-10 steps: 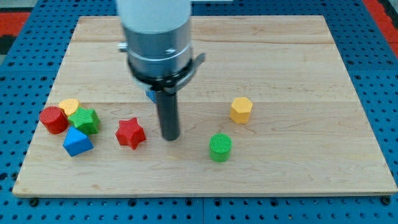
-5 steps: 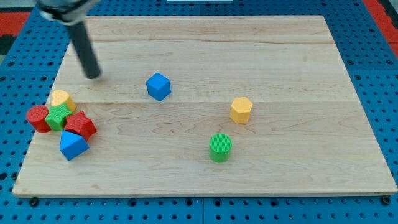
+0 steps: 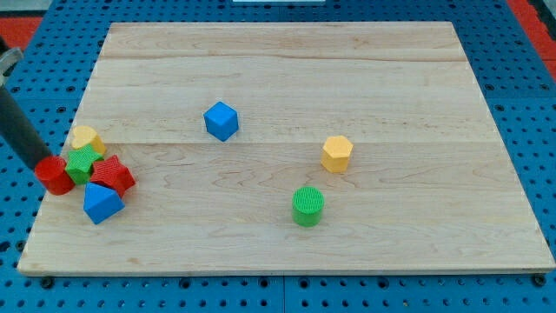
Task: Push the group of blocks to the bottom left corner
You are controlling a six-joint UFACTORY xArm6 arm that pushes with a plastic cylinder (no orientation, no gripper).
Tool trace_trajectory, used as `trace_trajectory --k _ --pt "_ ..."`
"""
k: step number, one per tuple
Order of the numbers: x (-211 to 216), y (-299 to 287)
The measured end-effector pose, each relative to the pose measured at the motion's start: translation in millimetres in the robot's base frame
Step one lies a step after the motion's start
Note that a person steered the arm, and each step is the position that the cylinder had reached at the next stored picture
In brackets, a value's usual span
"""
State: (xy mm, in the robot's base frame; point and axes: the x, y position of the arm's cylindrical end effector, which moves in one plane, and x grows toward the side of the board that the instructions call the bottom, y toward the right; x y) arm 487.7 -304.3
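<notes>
A cluster of blocks lies at the board's left edge: a red cylinder [image 3: 55,175], a yellow block [image 3: 85,138], a green block [image 3: 82,162], a red star [image 3: 112,175] and a blue block [image 3: 102,203]. The dark rod comes in from the view's left; my tip [image 3: 43,163] stands at the board's left edge, touching the upper left of the red cylinder.
A blue cube [image 3: 221,120] sits alone at centre left. A yellow hexagonal block [image 3: 336,153] and a green cylinder [image 3: 307,206] lie to the right of centre. The wooden board [image 3: 365,243] rests on a blue pegboard.
The red star was pushed left into the cluster. The rod then swung from the upper left of the board down to the left edge, and the red cylinder shifted slightly down.
</notes>
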Motion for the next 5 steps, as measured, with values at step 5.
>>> trace_trajectory --k 5 --pt "-42.9 43.8"
